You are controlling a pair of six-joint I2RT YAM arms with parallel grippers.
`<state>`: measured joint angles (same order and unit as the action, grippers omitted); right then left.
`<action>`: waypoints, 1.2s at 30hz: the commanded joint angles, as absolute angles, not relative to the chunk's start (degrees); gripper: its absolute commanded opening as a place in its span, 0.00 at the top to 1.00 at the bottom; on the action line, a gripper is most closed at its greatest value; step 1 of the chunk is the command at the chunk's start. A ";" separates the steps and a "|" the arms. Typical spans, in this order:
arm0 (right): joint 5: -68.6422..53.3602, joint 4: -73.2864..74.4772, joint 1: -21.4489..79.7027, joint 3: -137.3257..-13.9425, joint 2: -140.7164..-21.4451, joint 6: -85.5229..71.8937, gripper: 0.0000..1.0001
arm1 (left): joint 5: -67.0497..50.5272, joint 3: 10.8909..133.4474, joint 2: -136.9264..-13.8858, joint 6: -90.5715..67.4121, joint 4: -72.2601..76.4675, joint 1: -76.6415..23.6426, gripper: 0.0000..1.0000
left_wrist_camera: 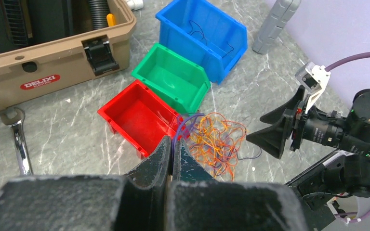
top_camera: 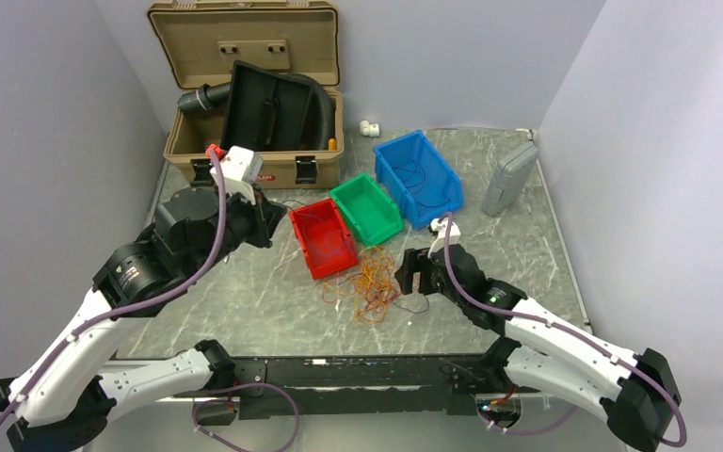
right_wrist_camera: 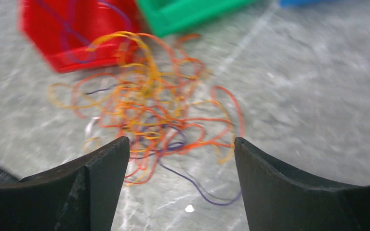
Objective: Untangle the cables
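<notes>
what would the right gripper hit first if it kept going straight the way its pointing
Most likely the cables: the open right gripper frames the orange tangle dead ahead. The red bin lies beyond it. Exact depth is unclear in the blur.

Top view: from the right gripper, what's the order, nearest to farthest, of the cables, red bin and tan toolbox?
1. The cables, just left of the right gripper.
2. The red bin, farther left.
3. The tan toolbox, back left.
</notes>
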<state>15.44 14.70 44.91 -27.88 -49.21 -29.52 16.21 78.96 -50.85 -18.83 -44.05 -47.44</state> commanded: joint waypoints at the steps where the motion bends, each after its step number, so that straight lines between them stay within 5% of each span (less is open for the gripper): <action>1: -0.17 2.35 45.02 -28.55 -45.66 -19.14 0.14 | 13.33 79.93 -49.25 -16.89 -40.45 -47.42 1.00; 5: -6.22 -2.24 45.01 -30.40 -50.16 -15.37 0.08 | 12.91 80.31 -48.75 -16.63 -40.06 -47.41 1.00; 13: 1.05 -3.91 45.12 -36.74 -67.24 -17.12 0.11 | 14.81 80.25 -46.70 -16.88 -40.18 -47.45 1.00; 15: 2.59 -5.30 45.12 -36.53 -70.08 -18.75 0.29 | 16.39 80.19 -45.70 -16.75 -40.41 -47.40 1.00; 18: 8.70 -3.31 45.02 -36.12 -72.65 -23.18 0.74 | 21.36 79.88 -43.74 -16.66 -40.98 -47.41 1.00; 21: 17.26 0.54 44.74 -34.23 -71.54 -28.15 1.00 | 31.36 79.51 -41.60 -18.67 -43.53 -47.38 1.00; 27: 27.69 9.68 39.12 -27.93 -61.58 -38.70 1.00 | 47.22 74.96 -34.70 -21.47 -43.62 -47.41 1.00; 36: 26.66 14.21 31.11 -23.15 -47.30 -40.39 1.00 | 41.82 70.87 -32.35 -19.09 -38.77 -47.43 1.00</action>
<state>26.59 13.72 31.73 -23.55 -50.33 -40.23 43.66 70.91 -30.81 -20.51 -42.50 -47.44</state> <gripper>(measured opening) 0.010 0.022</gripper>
